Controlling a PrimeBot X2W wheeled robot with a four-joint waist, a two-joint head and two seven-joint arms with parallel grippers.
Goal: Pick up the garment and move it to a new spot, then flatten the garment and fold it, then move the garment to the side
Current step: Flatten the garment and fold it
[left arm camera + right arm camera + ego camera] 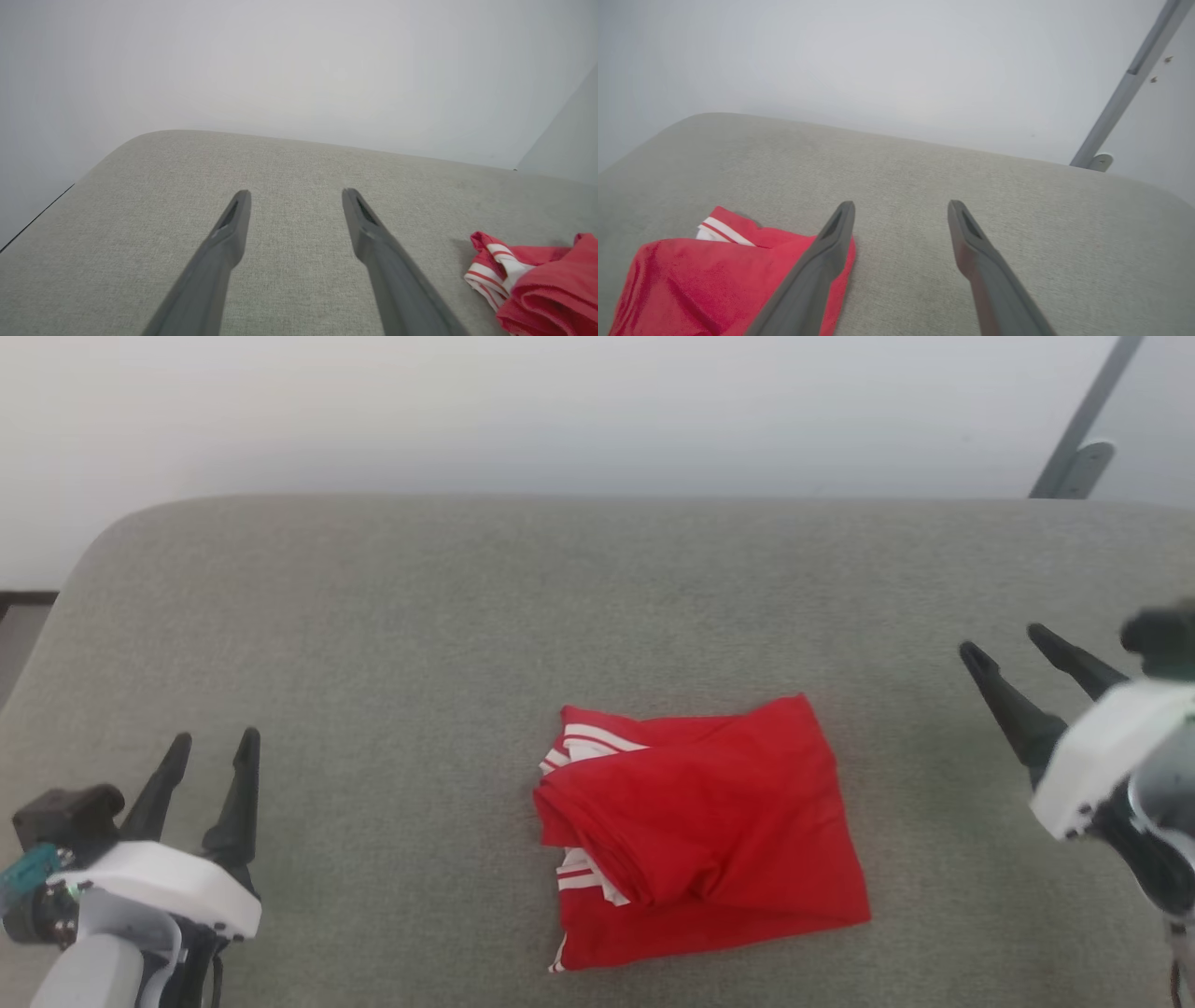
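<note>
The garment [719,821] lies folded into a rough red rectangle, white-striped trim showing at its left edge, on the near middle of the grey upholstered surface [467,616]. Well off to its left the left gripper [216,737] has its fingers spread and empty. To its right the right gripper [1005,643] is likewise parted, holding nothing and clear of the cloth.
</note>
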